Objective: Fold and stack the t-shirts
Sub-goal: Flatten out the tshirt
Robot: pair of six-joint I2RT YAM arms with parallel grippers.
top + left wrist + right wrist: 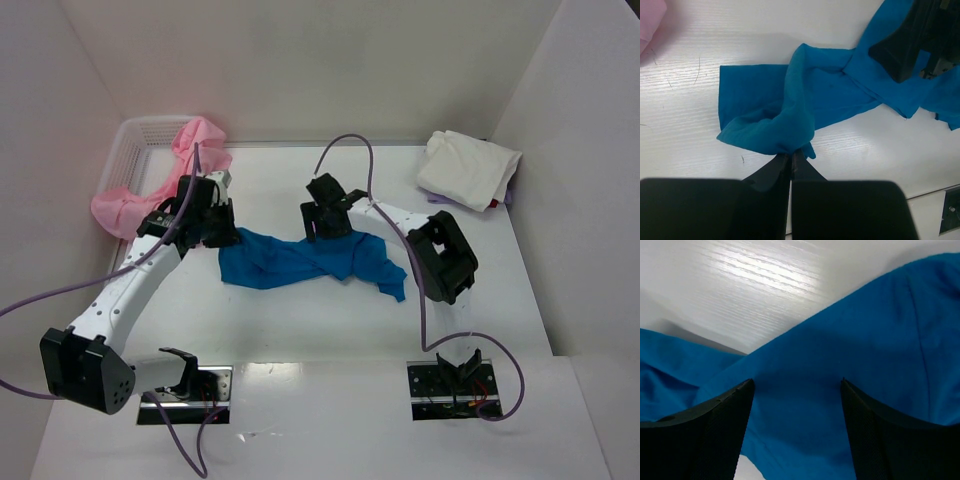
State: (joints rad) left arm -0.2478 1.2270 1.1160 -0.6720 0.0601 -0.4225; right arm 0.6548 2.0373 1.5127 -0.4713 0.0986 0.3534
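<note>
A white surface (300, 320) fills the middle of the room, boxed in on three sides by plain white panels. The far wall (320, 60) stands straight across the back. The left wall (40, 150) and the right wall (580, 200) angle outward toward the near side. Close up, the surface shows a fine wood-like grain, with a few thin dark scratches (697, 70) on its left part. A seam (320, 362) crosses it from left to right near the near edge. The light is even and comes from above. It casts soft shadows and leaves a bright glare (765, 270) on the grain. A white lattice basket (140, 130) sits in the far left corner.
</note>
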